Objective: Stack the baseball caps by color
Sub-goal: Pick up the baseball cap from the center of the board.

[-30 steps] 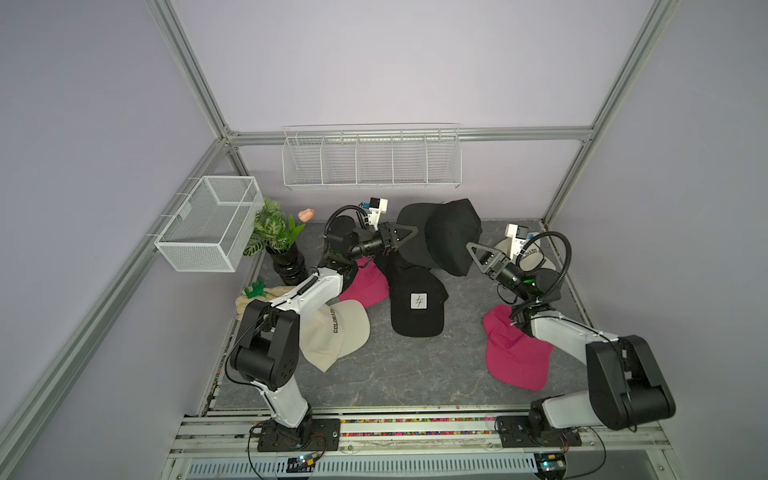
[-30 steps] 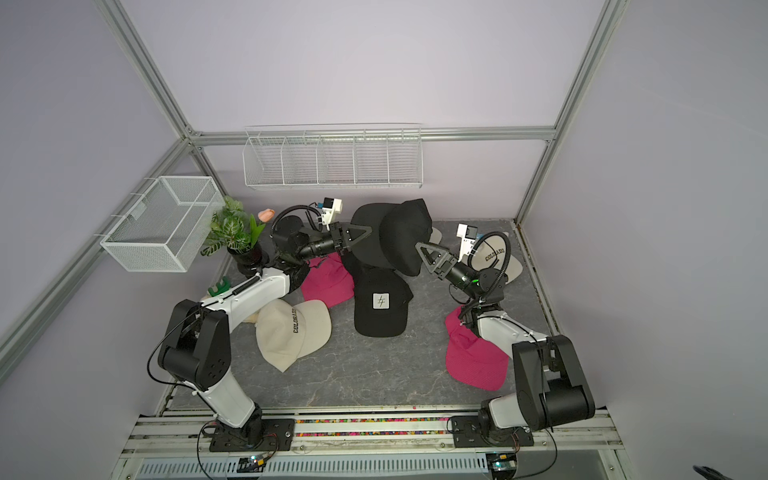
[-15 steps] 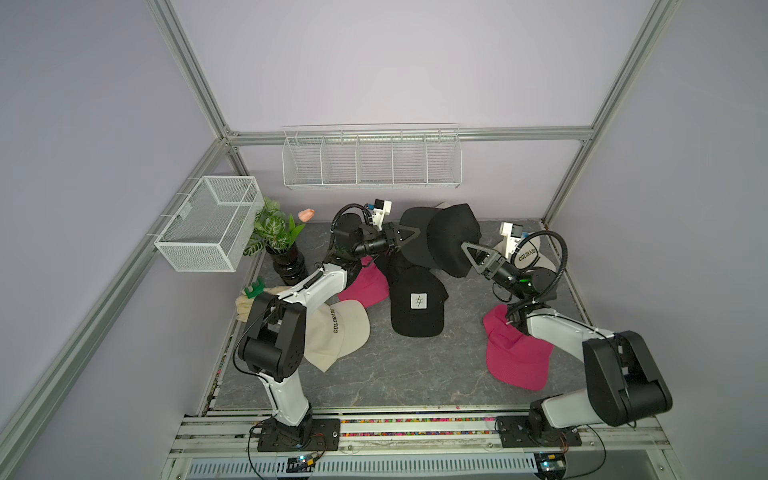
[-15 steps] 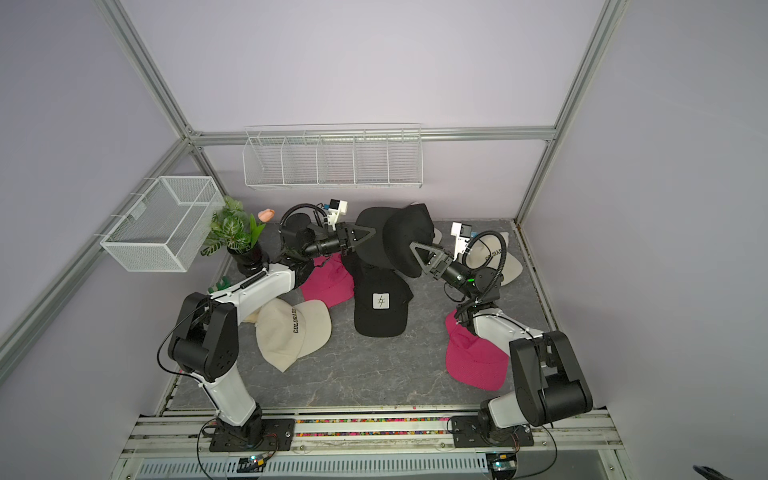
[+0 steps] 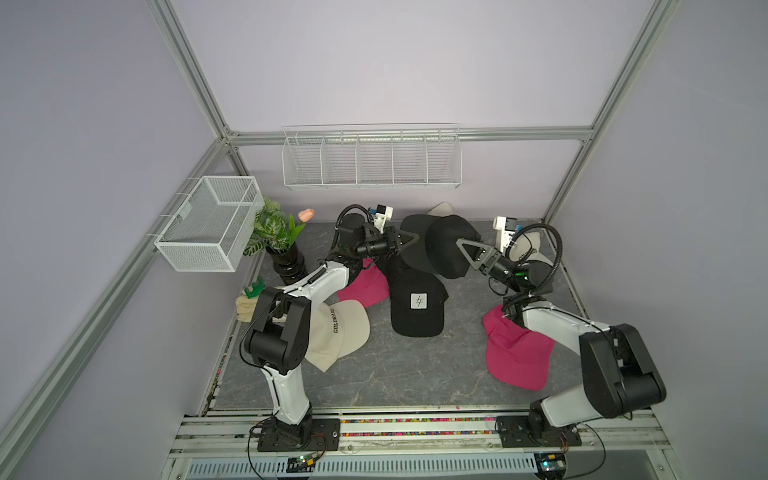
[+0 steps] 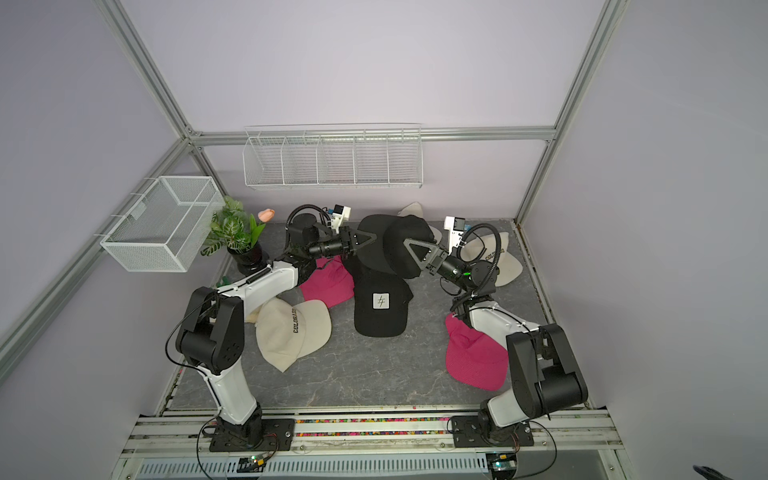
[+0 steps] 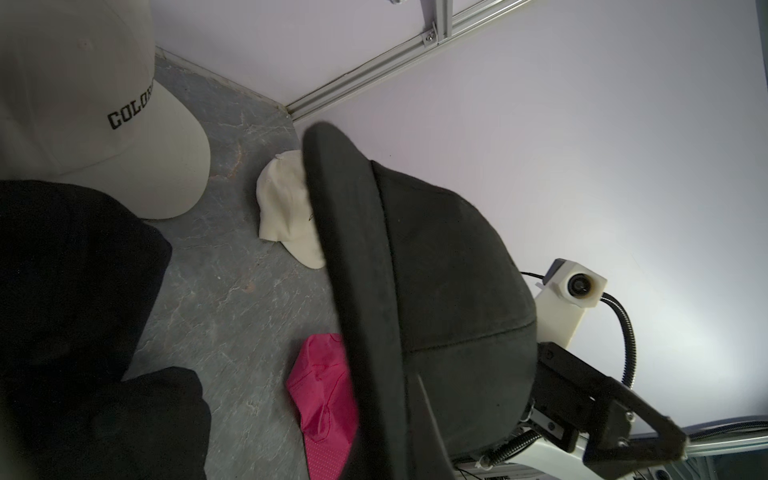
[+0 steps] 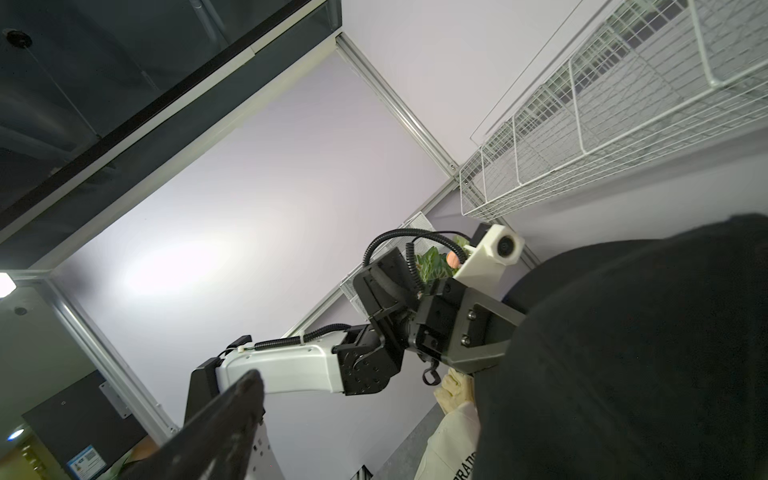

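Note:
My left gripper point(image 5: 411, 237) is shut on the brim of a black cap point(image 5: 449, 249), held in the air over the back of the mat. The crown point(image 7: 449, 291) hangs toward my right gripper point(image 5: 461, 245), which is open. One right finger point(image 8: 224, 415) stands free; the crown point(image 8: 623, 353) hides the other. A black logo cap point(image 5: 417, 307) lies mid-mat. Pink caps lie left of centre point(image 5: 365, 284) and at the right point(image 5: 515, 353). Cream caps lie front left point(image 5: 338, 332), right point(image 5: 525, 249) and back point(image 5: 442, 209).
A potted plant point(image 5: 276, 230) stands at the back left, with a folded towel and green toy point(image 5: 249, 305) in front of it. A wire basket point(image 5: 208, 222) hangs on the left frame and a wire rack point(image 5: 372, 160) on the back wall.
The right gripper has moved left, up to the held cap's crown, and its jaws have widened a little. The left gripper has come down a little, still shut on the brim.

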